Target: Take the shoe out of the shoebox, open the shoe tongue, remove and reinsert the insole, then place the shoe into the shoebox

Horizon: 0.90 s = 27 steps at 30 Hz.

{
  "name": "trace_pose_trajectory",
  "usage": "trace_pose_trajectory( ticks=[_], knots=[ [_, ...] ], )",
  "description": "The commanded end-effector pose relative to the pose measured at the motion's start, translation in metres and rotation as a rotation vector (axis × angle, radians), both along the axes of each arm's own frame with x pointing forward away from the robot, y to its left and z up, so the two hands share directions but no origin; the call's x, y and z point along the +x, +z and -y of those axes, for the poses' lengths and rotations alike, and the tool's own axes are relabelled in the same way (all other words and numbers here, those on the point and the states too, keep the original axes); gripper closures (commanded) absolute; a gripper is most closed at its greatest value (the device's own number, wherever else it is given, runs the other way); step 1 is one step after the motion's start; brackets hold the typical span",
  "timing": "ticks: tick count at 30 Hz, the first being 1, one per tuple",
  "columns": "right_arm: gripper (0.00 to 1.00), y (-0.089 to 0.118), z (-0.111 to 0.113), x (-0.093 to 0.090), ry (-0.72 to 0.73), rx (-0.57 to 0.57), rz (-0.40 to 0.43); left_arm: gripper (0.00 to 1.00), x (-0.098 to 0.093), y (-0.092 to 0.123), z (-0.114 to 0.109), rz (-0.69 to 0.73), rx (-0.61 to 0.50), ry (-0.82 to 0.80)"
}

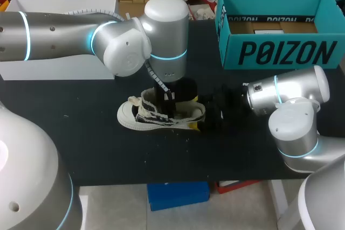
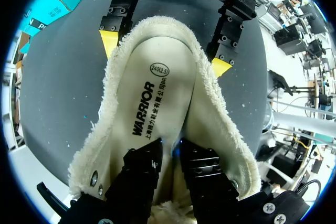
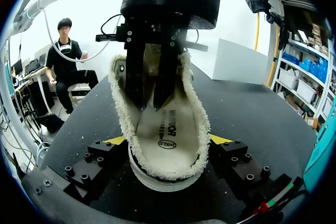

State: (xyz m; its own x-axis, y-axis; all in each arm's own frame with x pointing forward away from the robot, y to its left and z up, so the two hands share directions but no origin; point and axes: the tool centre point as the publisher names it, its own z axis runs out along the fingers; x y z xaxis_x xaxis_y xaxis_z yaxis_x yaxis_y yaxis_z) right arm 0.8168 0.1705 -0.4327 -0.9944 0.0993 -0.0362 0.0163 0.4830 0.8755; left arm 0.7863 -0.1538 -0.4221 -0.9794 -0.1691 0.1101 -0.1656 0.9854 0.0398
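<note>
**Peeling out the insole**

The shoe (image 1: 161, 117) lies on the table (image 1: 81, 133), outside the box (image 1: 280, 52), heel clamped by my right gripper (image 3: 168, 140). My left gripper (image 2: 173, 148) is down on the insole (image 2: 152, 93); pinching or not, I cannot tell. I'd confirm grip, then peel slowly.

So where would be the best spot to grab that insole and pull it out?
Probably its heel end, pinched at the edge from straight above. The insole lies flat inside the upright shoe, whose fleecy sides wall it in all round, so only the top opening is free. The right gripper clamps the heel from outside, which should steady the shoe.
</note>
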Motion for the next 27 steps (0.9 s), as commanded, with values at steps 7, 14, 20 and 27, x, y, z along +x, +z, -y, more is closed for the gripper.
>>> trace_pose_trajectory(
  ticks=[7, 14, 20, 27],
  knots=[
    [1.0, -0.002, 0.001, 0.001, -0.002, 0.0, -0.001, 0.77, 0.002, -0.052, -0.006, 0.188, 0.076, 0.009],
    [1.0, -0.002, 0.001, 0.001, -0.002, 0.0, -0.001, 0.77, 0.013, -0.075, -0.006, 0.22, 0.084, -0.034],
    [1.0, -0.002, 0.001, 0.001, -0.002, 0.0, -0.001, 0.81, 0.022, -0.096, -0.011, 0.3, 0.112, -0.042],
    [1.0, -0.002, 0.001, 0.001, -0.002, 0.0, -0.001, 0.78, 0.038, -0.112, -0.017, 0.393, 0.14, -0.04]
  ],
)
